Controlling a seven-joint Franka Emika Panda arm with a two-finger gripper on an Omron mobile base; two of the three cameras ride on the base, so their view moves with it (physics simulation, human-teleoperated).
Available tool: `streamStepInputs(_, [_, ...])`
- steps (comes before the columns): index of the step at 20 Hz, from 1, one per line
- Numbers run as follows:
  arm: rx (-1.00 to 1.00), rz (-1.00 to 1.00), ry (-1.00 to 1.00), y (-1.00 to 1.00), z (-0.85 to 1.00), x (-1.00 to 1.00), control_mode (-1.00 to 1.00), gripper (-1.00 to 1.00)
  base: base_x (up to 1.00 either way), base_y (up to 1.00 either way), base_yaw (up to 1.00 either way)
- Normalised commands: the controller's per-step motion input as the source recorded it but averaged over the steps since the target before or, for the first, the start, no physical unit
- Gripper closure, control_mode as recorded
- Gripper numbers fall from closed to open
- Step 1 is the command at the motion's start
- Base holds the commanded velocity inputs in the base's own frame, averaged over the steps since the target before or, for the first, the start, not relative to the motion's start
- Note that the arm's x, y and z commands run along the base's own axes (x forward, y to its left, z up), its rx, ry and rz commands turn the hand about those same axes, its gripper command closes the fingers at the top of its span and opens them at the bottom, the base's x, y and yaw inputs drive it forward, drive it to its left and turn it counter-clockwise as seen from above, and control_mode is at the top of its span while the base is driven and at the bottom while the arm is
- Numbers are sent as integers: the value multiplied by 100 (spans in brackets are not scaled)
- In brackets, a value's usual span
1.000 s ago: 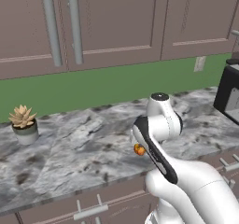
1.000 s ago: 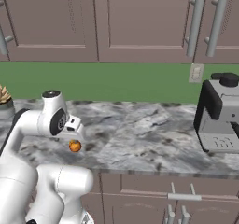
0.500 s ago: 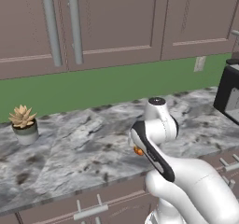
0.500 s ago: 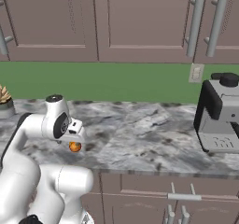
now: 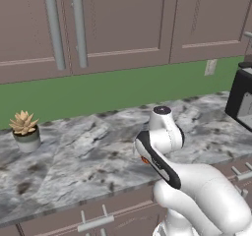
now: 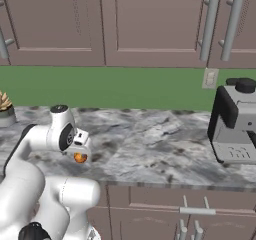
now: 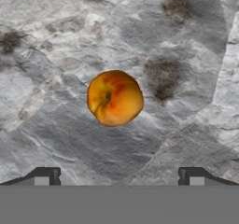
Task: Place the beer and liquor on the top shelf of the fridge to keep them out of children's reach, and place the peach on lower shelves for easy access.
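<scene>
One task item was on hand: the peach, lying on the marbled counter close to its front edge, stem dimple turned upward. Tool hung above it, pointing down, jaws spread wide with the fruit centred between the two tips and nothing gripped. From the right base camera the peach showed as an orange spot just under the wrist. Potted succulent stood well apart toward the counter's left end near the back edge; coffee machine at the right end. Neither bottle nor fridge was seen from this position.

Risks, as judgement:
- Round fruit on a hard slab. If the descent were off-centre, one finger would touch first and roll it, possibly over the front edge.
- Closing too high would catch only the upper curve, and the peach could squirt out.
- Descending too far would drive the tips into the stone.
</scene>
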Motion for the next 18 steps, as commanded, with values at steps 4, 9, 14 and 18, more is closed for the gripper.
streamStepInputs(4, [0,-1,0,0,-14,14,-100,-100,0,0,0])
streamStepInputs(9, [0,-1,0,0,-13,13,-100,-100,0,0,0])
streamStepInputs(14, [0,-1,0,1,-14,14,-100,-100,0,0,0])
streamStepInputs(18, [0,-1,0,3,-14,15,-100,-100,0,0,0])
